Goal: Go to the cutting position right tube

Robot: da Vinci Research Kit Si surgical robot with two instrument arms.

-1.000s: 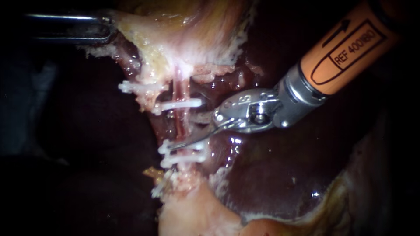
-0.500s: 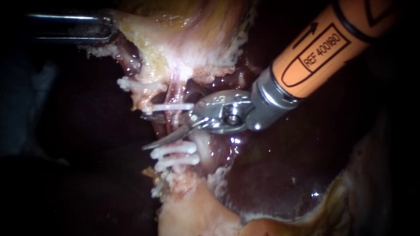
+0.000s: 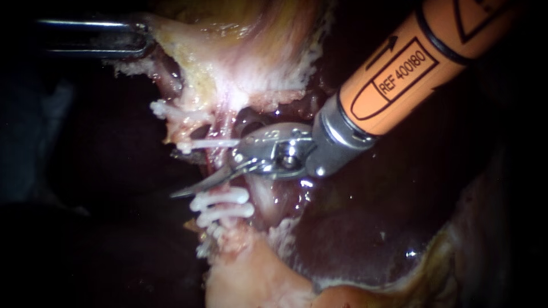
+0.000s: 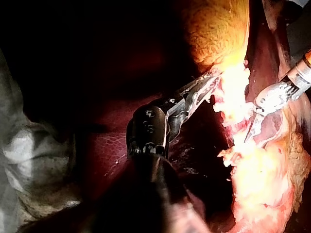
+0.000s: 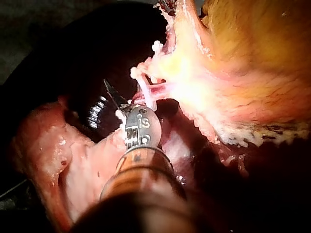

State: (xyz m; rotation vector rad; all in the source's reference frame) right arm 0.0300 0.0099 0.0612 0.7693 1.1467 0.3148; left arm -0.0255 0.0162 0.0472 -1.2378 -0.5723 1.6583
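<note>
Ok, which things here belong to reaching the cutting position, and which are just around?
Job: orange-shafted right instrument; pink clipped tube; white plastic clips; slim metal left instrument gripping pale yellowish tissue.
Around: dark red liver; pale pink tissue lump.

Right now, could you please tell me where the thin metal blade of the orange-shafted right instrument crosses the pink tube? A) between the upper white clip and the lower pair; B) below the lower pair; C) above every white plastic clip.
A: in the endoscope view the thin metal blade crosses the pink tube under the upper white plastic clip and just above the lower pair of white clips.
</note>
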